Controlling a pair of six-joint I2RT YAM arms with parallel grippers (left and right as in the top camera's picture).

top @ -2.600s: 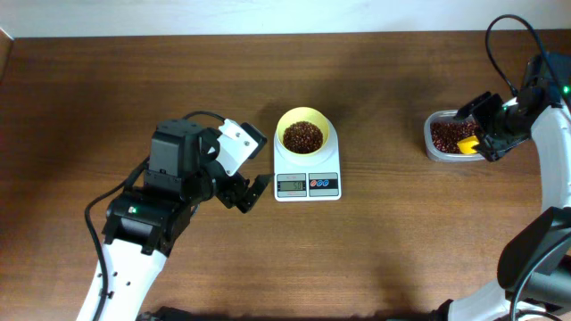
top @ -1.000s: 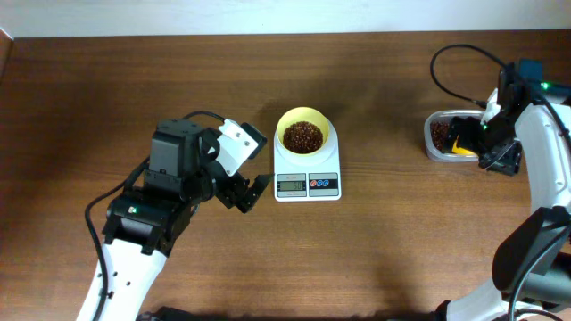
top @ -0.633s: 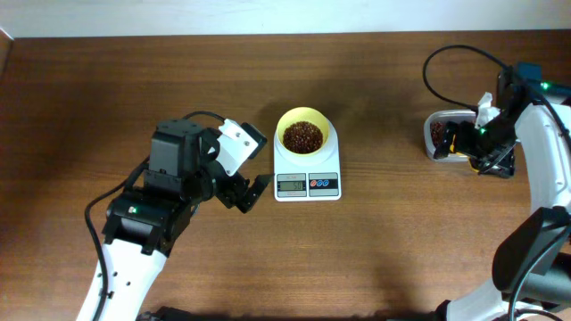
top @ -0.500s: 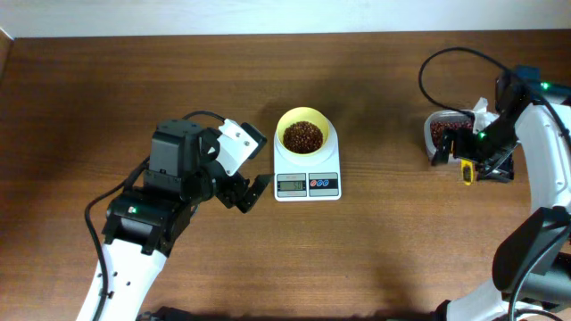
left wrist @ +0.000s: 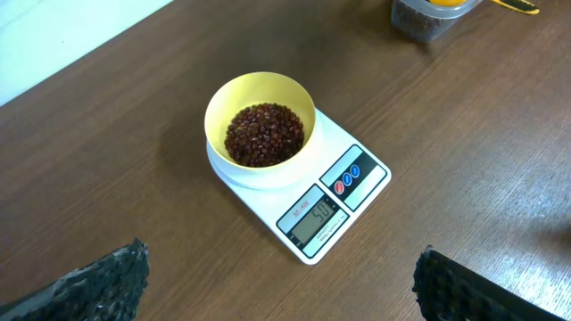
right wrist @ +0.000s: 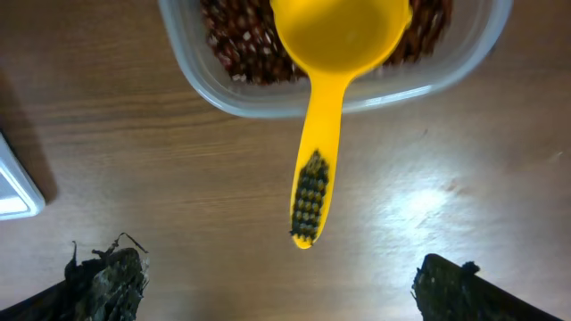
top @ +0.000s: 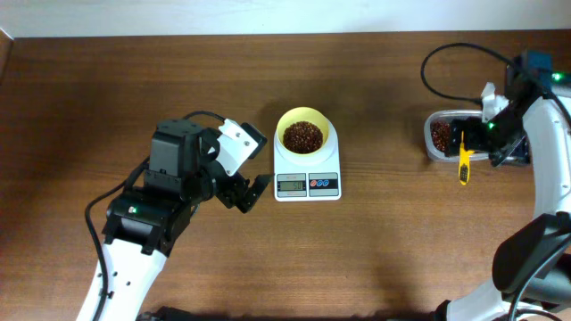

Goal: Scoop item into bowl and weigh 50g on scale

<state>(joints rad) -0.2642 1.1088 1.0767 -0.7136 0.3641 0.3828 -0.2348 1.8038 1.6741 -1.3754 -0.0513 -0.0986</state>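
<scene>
The pale-yellow bowl stands on the white scale with dark reddish-brown beans in it; the left wrist view shows the same bowl, beans and scale. My left gripper hangs open just left of the scale, its dark fingertips wide apart and empty. My right gripper is open beside the clear tub. In the right wrist view it holds nothing. The yellow scoop lies free, head in the tub's beans, handle out over the rim.
In the overhead view the scoop's handle points toward the table's front from the tub at the right. A corner of the scale shows at the left of the right wrist view. A black cable loops behind the right arm.
My right gripper has let go of the scoop and stayed close to the tub; the scoop now rests across the tub's rim. The left arm has not moved.
</scene>
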